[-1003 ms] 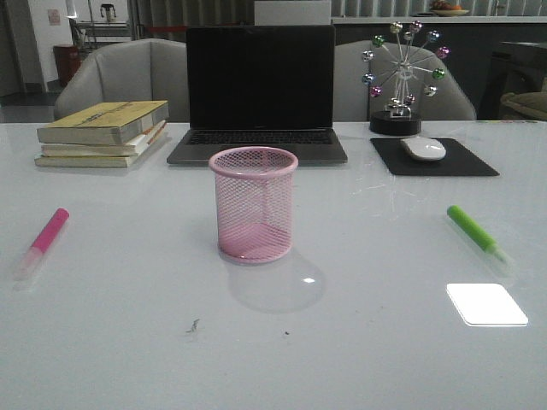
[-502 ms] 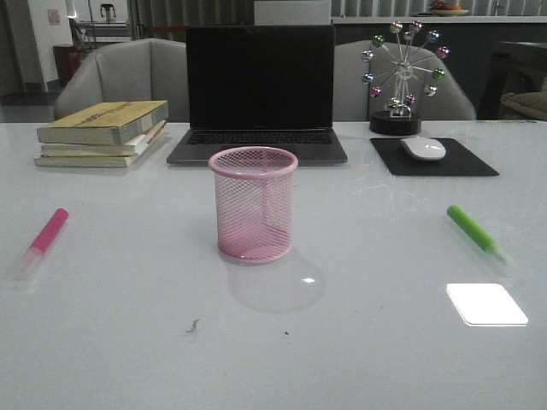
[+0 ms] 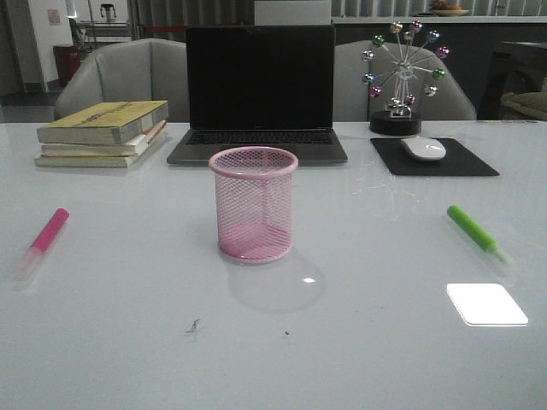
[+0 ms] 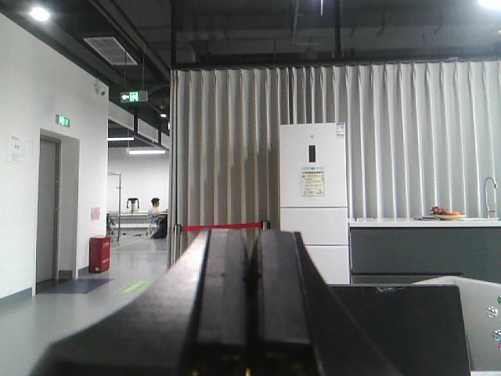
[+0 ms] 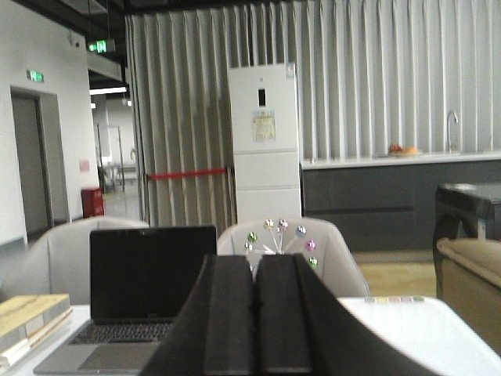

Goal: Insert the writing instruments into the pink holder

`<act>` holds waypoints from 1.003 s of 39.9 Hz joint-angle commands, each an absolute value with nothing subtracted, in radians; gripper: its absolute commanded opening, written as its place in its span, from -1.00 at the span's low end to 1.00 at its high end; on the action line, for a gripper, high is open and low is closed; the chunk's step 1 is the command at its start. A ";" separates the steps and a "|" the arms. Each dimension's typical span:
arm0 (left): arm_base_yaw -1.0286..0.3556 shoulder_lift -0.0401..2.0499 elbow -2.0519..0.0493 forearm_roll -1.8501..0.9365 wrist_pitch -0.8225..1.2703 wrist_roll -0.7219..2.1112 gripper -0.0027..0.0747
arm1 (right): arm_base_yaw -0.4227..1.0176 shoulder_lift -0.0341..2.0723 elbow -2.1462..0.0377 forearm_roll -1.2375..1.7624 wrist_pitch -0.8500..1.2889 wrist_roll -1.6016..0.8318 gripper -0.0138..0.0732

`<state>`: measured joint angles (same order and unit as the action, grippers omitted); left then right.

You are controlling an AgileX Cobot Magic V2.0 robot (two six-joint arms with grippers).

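Tabletop (image 3: 128,342) markers (image 3: 49,232) beyond both claws

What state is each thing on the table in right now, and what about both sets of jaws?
Holder: upright, empty.
Pink marker: lying flat left of the holder, capped.
Green marker: lying flat right of the holder, capped.
Laptop: open, screen dark.
Books: stacked flat.
Left gripper: jaws shut, holding nothing.
Right gripper: jaws shut, holding nothing.
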<state>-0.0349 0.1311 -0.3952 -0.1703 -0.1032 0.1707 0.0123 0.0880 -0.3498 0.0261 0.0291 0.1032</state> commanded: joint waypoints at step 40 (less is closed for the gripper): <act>-0.041 0.924 -0.671 -0.225 -0.089 0.158 0.09 | 0.014 0.922 -0.619 0.035 0.154 0.106 0.49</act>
<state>-0.0349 0.9177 -0.6320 -0.1991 -0.0054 0.1691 0.0123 0.8958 -0.5695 0.0332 0.2018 0.1049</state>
